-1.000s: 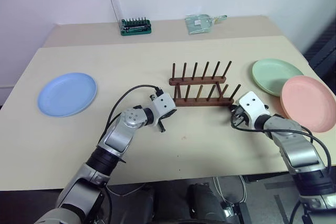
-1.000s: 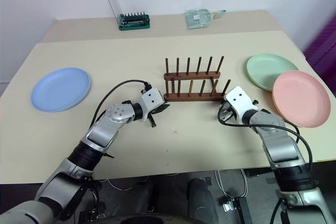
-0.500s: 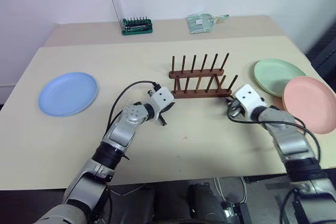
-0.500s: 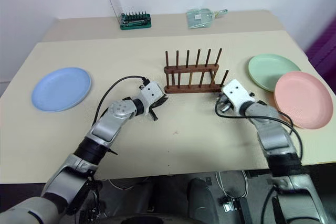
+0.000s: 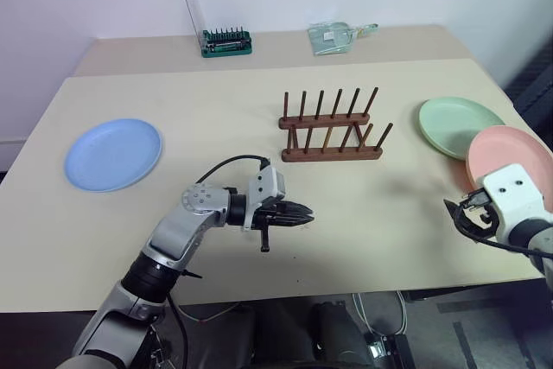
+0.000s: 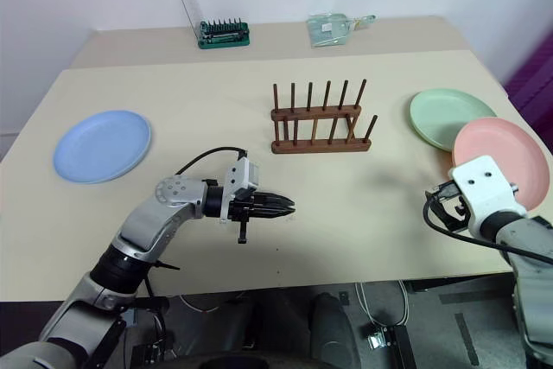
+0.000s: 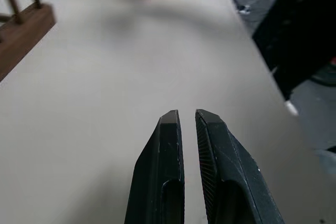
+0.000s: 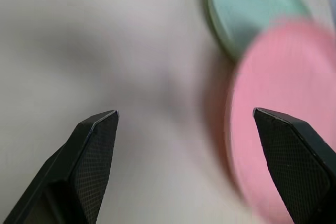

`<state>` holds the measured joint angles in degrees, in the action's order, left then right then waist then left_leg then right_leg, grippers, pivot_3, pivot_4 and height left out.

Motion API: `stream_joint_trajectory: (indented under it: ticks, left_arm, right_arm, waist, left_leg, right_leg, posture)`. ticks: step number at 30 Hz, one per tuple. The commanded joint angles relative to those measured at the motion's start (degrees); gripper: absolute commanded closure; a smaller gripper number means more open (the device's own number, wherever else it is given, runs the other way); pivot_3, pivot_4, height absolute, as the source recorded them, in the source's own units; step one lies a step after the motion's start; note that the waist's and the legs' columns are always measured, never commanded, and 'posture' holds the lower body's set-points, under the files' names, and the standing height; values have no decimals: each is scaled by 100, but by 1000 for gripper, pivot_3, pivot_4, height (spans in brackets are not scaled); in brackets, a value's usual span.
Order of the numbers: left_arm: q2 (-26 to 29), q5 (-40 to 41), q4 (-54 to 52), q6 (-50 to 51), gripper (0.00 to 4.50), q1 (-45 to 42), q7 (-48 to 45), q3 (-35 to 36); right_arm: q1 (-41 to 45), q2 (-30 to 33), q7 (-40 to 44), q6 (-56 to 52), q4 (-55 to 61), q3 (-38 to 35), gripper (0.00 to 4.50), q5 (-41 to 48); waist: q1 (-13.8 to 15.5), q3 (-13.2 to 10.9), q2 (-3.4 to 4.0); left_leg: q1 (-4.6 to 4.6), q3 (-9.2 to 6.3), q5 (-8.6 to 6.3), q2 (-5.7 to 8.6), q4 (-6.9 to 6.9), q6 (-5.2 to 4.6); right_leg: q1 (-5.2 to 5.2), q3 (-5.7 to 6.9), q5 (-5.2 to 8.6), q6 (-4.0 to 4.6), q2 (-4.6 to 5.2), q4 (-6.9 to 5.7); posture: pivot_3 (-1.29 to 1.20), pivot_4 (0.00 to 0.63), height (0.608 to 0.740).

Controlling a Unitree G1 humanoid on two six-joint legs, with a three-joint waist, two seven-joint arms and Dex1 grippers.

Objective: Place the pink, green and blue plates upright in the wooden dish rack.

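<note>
The wooden dish rack (image 5: 333,127) stands with its pegs bare at mid-table. Far left lies the blue plate (image 5: 113,155), flat on the table. At the right, the green plate (image 5: 458,125) lies flat, with the pink plate (image 5: 505,149) overlapping its near edge. My left gripper (image 5: 302,213) is shut on nothing and points right, on the near side of the rack and apart from it. My right gripper (image 8: 185,113) is wide open and holds nothing. It hovers just short of the pink plate (image 8: 283,103) and the green plate (image 8: 252,9).
A green tool case with a clear lid (image 5: 223,41) and a clear plastic bag (image 5: 333,36) sit at the table's back. The two plates on the right lie close to the table's right edge. A corner of the rack (image 7: 23,30) is well beyond the left fingers.
Both grippers have drawn back from the ends of the rack. The right one opened wide and swung out right toward the pink plate. The left one turned to point right.
</note>
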<state>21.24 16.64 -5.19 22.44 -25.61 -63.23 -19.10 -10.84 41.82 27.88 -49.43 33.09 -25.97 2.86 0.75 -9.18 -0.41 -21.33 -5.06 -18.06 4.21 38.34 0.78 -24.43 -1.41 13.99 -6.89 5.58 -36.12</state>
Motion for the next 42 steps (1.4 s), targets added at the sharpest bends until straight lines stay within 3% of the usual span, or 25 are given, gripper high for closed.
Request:
stream_joint_trajectory:
  ticks: [1, 4, 13, 20, 25, 30, 33, 40, 42]
  left_arm:
    - [-89, 52, -50, -157, 4034, -114, 8, 5]
    - [-106, 12, -74, -192, 4034, -79, 66, 11]
    - [16, 17, -358, -157, 4034, 206, 386, 103]
    - [68, 7, -342, -195, 4034, 245, 496, 160]
    - [78, 16, -172, -229, 4034, 151, 504, 214]
    - [65, -27, -75, -310, 4034, 110, 585, 266]
    - [68, -24, -150, -307, 4034, 194, 658, 280]
    - [73, -69, -366, -254, 4034, 367, 804, 211]
    - [73, -70, -428, -226, 4034, 399, 831, 205]
  right_arm:
    - [196, -11, -377, 540, -545, 50, 320, -304]
    - [311, 77, -554, 1202, -1236, 305, 320, -570]
    - [524, 230, -456, 1790, -1744, 385, 4470, -633]
    - [40, 1060, 145, 2340, -609, 90, 4470, -936]
    - [1577, 1213, 803, 1666, -23, -250, 4470, 512]
    - [1655, 1429, 1176, 1363, -290, 36, 4470, 658]
    - [1447, 1219, 998, 1186, -666, 57, 3686, 597]
    - [762, 694, -133, 1650, -1653, 400, 237, -397]
    - [710, 642, -291, 1850, -1949, 522, 48, -584]
  waist:
    - [-16, 0, 0]
    - [-16, 1, 2]
    - [0, 1, 2]
    - [-13, 1, 6]
    - [-68, 0, 3]
    - [62, -5, -8]
    - [73, -5, -8]
    - [81, -2, -3]
    - [71, -1, 1]
  left_leg:
    - [3, 0, 0, -1, -1, 0]
    - [5, 3, 6, -2, -5, 11]
    - [3, 4, 15, -2, -5, 26]
    - [2, 5, 14, -1, -5, 25]
    - [6, 2, 10, -6, -6, 18]
    - [-8, -10, 6, -1, -1, 10]
    - [-8, 7, 4, 5, 6, 7]
    - [-4, 10, 5, 2, 4, 9]
    - [-2, 12, 5, 2, 4, 10]
  right_leg:
    - [0, 0, 0, 0, -1, 0]
    - [0, -1, 0, 0, -2, 0]
    - [-1, -4, 0, 0, -1, 1]
    - [-2, -4, 0, 0, -2, 1]
    - [-1, -2, 0, -1, -5, -1]
    - [1, 7, 1, 0, -2, 12]
    - [1, -2, 0, -1, 8, 13]
    - [-3, -4, 0, -1, 5, 5]
    - [-3, -6, 0, -1, 5, 4]
  posture:
    - [0, 150, 740]
    - [0, 150, 740]
    - [0, 150, 740]
    - [0, 150, 740]
    - [0, 150, 740]
    - [0, 150, 740]
    - [0, 150, 740]
    - [0, 150, 740]
    - [0, 150, 740]
